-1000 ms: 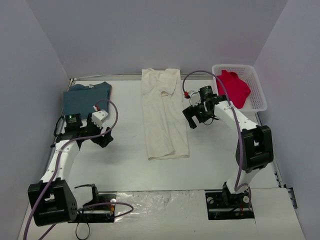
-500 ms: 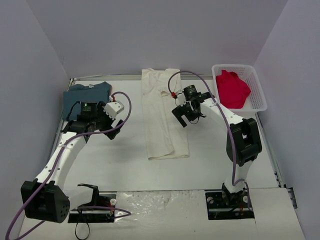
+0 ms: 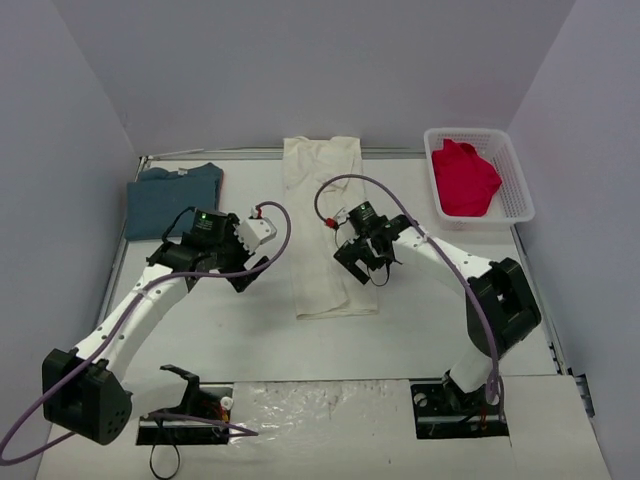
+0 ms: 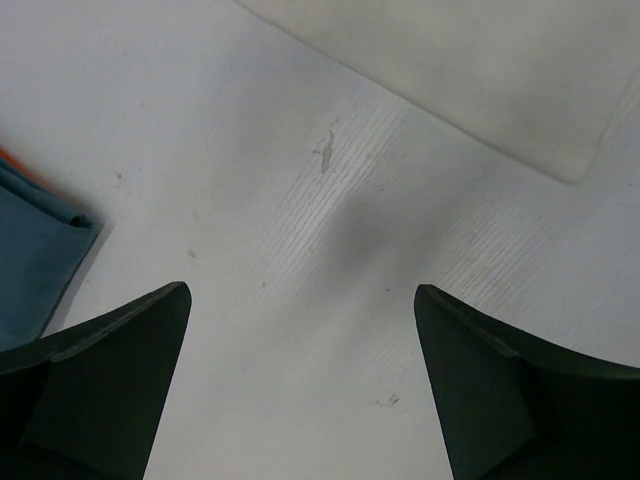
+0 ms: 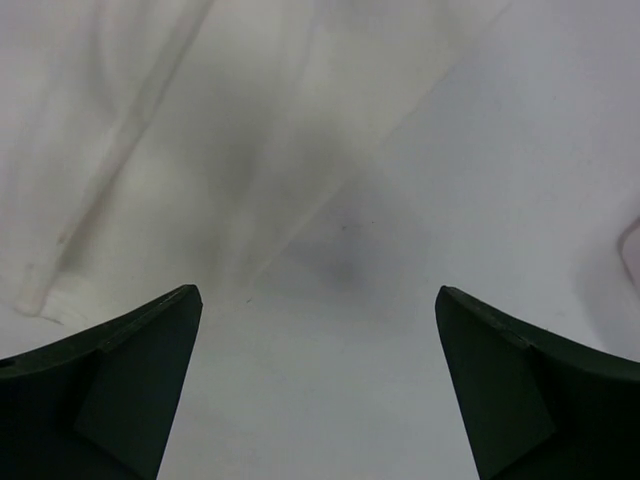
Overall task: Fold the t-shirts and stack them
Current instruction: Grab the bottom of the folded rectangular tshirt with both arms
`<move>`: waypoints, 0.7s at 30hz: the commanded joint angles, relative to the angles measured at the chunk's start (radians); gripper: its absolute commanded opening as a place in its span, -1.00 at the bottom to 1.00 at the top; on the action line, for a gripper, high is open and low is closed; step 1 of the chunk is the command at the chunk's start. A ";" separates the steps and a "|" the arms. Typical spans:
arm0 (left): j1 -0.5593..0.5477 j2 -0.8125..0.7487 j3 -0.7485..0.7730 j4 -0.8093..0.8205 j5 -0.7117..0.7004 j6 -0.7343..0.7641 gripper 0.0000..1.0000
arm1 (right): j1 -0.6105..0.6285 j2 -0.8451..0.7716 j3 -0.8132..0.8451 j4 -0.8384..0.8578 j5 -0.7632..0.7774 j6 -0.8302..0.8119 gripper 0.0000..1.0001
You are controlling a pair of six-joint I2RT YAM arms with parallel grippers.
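**A:** What's the setting in the overhead view?

**B:** A white worktop [image 3: 420, 330] boxed in by plain pale walls. The cream t-shirt [image 3: 325, 200] lies on it as a long narrow strip running away from the arms, between the two grippers.

**A:** And the grippers?

**B:** The left gripper [image 3: 243, 277] hangs over bare worktop just left of that strip. The right gripper [image 3: 360, 270] is over the strip's right edge. The teal t-shirt [image 3: 165, 195] lies flat beyond the left gripper and further left. The red t-shirt [image 3: 465, 178] sits in a white basket [image 3: 520, 190], well to the right of the right gripper and farther back.

**A:** The left wrist view?

**B:** The left gripper [image 4: 300, 290] has its jaws spread wide with only worktop between them. A teal corner [image 4: 30, 270] shows beside the left-hand finger. A cream corner [image 4: 480, 60] lies ahead, towards the right-hand finger.

**A:** And the right wrist view?

**B:** The right gripper [image 5: 318, 290] is also spread wide and holds nothing. The cream cloth [image 5: 150, 120] fills the area ahead on the left-hand side. Its edge slants across the view, with bare worktop on the other side.
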 commanded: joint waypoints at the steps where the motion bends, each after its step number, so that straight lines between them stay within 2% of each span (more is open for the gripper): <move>1: -0.018 -0.010 0.011 -0.030 0.010 0.072 0.89 | 0.058 -0.085 -0.012 0.022 0.209 -0.032 1.00; 4: -0.048 -0.010 0.007 -0.065 0.065 0.132 0.89 | 0.048 -0.056 -0.002 -0.048 0.086 -0.025 1.00; 7: -0.142 0.012 -0.006 -0.101 0.055 0.189 0.89 | 0.023 -0.085 -0.034 -0.058 -0.048 -0.062 1.00; 11: -0.292 0.061 -0.073 -0.061 -0.094 0.200 0.89 | -0.075 -0.113 -0.065 -0.056 -0.104 -0.068 1.00; 14: -0.369 0.084 -0.092 -0.026 -0.102 0.197 0.89 | -0.184 -0.125 -0.070 -0.055 -0.158 -0.062 1.00; 16: -0.421 0.110 -0.096 -0.006 -0.120 0.200 0.99 | -0.233 -0.131 -0.074 -0.053 -0.199 -0.063 1.00; 17: -0.441 0.114 -0.101 0.011 -0.141 0.198 0.89 | -0.247 -0.133 -0.079 -0.050 -0.204 -0.057 1.00; 18: -0.485 0.121 -0.119 0.028 -0.187 0.204 0.87 | -0.271 -0.131 -0.081 -0.050 -0.212 -0.051 1.00; 21: -0.534 0.115 -0.162 0.133 -0.183 0.207 0.84 | -0.313 -0.131 -0.078 -0.046 -0.221 -0.042 1.00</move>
